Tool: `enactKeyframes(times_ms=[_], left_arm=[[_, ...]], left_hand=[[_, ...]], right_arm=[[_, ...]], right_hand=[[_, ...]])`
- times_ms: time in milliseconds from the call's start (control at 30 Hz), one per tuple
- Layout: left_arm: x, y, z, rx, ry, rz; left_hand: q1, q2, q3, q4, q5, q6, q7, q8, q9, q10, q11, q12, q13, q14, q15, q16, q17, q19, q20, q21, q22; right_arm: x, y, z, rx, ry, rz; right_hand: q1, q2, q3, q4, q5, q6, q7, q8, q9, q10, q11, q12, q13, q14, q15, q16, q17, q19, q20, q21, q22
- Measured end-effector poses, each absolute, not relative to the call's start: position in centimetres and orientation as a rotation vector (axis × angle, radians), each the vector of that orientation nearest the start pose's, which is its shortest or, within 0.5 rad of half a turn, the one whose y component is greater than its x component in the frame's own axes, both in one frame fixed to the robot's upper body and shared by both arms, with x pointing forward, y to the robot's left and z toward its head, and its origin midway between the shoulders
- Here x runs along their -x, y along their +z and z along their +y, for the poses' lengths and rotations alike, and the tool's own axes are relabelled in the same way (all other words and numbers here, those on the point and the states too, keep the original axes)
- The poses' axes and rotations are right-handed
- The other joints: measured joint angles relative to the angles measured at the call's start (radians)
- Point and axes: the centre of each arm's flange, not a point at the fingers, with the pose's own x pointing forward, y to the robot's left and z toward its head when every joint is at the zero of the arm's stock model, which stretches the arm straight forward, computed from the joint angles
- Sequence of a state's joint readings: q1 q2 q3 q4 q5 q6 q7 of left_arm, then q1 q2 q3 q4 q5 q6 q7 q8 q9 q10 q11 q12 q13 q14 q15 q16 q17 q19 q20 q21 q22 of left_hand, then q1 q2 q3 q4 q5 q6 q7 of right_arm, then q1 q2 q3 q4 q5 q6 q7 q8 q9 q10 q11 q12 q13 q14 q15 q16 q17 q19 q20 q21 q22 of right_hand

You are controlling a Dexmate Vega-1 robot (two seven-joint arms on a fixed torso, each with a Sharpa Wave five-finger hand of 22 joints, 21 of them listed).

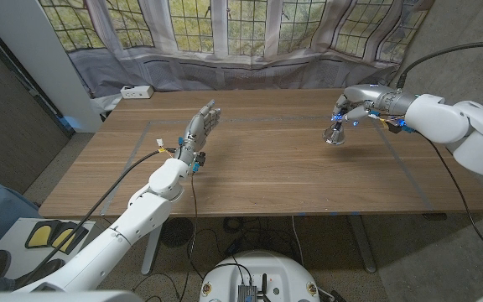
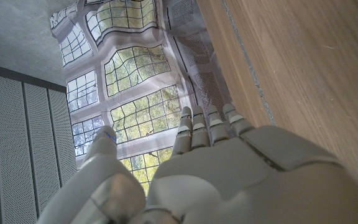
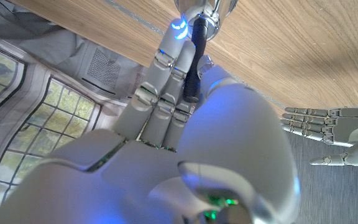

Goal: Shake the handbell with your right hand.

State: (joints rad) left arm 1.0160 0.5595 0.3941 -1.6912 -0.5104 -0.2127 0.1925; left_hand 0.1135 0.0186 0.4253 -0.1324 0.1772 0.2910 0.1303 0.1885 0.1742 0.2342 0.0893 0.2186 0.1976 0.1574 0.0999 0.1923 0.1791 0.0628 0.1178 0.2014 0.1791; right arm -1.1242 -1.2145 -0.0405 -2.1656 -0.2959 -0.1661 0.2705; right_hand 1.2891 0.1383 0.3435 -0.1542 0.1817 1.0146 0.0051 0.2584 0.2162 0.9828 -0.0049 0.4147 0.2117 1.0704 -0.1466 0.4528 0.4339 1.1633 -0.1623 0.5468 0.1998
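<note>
The right hand holds the handbell by its black handle, fingers wrapped round it. The bell hangs mouth-down, its long axis near upright, well above the wooden table toward the far right corner. The left hand stands well apart, fingers straight and spread, holding nothing, so I judge there is open room all round for shaking
</note>
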Motion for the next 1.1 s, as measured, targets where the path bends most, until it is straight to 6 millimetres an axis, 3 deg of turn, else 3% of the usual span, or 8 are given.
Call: enactKeyframes(times_ms=[400, 800, 900, 967, 1100], left_arm=[[-58.5, -2.9, 22.3, -0.026, -0.206, -0.655], [-59.0, -2.9, 22.3, -0.020, -0.209, -0.649], [-58.9, -2.9, 22.3, -0.020, -0.214, -0.650], [-59.2, -2.9, 22.2, -0.018, -0.216, -0.647], [-59.2, -2.9, 22.2, -0.017, -0.221, -0.647]], left_hand=[[0.000, 0.000, 0.000, 0.000, 0.000, 0.000, 0.000, 0.000, 0.000, 0.000, 0.000, 0.000, 0.000, 0.000, 0.000, 0.000, 0.000, 0.000, 0.000, 0.000, 0.000], [0.000, 0.000, 0.000, 0.000, 0.000, 0.000, 0.000, 0.000, 0.000, 0.000, 0.000, 0.000, 0.000, 0.000, 0.000, 0.000, 0.000, 0.000, 0.000, 0.000, 0.000], [0.000, 0.000, 0.000, 0.000, 0.000, 0.004, 0.004, 0.000, 0.000, 0.000, 0.000, 0.000, 0.000, 0.000, 0.000, 0.000, 0.000, 0.000, 0.000, 0.000, 0.000], [0.000, 0.000, 0.000, 0.000, 0.000, 0.006, 0.006, 0.000, 0.000, 0.000, 0.000, 0.000, 0.000, 0.000, 0.000, 0.000, 0.000, 0.000, 0.000, 0.000, 0.000], [0.000, 0.000, 0.000, 0.000, 0.000, 0.006, 0.005, 0.000, 0.000, 0.000, 0.000, 0.000, 0.000, 0.000, 0.000, 0.000, 0.000, 0.000, 0.000, 0.000, 0.000]], right_arm=[[-47.9, 10.7, -30.5, 1.426, 0.135, -0.622], [-49.3, 10.2, -32.7, 0.915, 0.183, -0.692], [-49.9, 9.8, -33.7, 0.871, 0.160, -0.684], [-50.0, 9.6, -33.7, 0.699, 0.242, -0.676], [-50.6, 9.4, -34.4, 0.678, 0.225, -0.667]], right_hand=[[0.000, 0.000, 0.000, 0.000, 0.000, 0.006, 0.006, 0.000, 0.000, 0.000, 0.000, 0.004, 0.000, 0.009, 0.005, 0.000, 0.008, 0.000, -0.001, 0.014, 0.000], [0.000, 0.000, -0.001, -0.001, 0.004, 0.009, 0.009, 0.000, 0.000, 0.000, 0.000, 0.004, 0.001, 0.014, 0.011, 0.000, 0.009, -0.002, -0.002, 0.026, 0.000], [0.000, 0.000, -0.001, -0.001, 0.004, 0.009, 0.009, 0.000, 0.000, 0.000, 0.000, 0.003, 0.008, 0.014, 0.011, 0.000, 0.009, -0.002, -0.002, 0.027, 0.000], [0.000, 0.000, -0.001, -0.001, 0.004, 0.009, 0.009, 0.000, 0.000, 0.000, 0.000, 0.003, 0.008, 0.014, 0.010, -0.006, 0.009, -0.002, -0.002, 0.030, 0.000], [0.017, 0.007, -0.004, -0.002, 0.004, 0.005, 0.013, 0.000, 0.000, 0.000, 0.000, 0.002, 0.014, 0.018, 0.007, -0.007, 0.009, -0.002, -0.002, 0.030, 0.000]])
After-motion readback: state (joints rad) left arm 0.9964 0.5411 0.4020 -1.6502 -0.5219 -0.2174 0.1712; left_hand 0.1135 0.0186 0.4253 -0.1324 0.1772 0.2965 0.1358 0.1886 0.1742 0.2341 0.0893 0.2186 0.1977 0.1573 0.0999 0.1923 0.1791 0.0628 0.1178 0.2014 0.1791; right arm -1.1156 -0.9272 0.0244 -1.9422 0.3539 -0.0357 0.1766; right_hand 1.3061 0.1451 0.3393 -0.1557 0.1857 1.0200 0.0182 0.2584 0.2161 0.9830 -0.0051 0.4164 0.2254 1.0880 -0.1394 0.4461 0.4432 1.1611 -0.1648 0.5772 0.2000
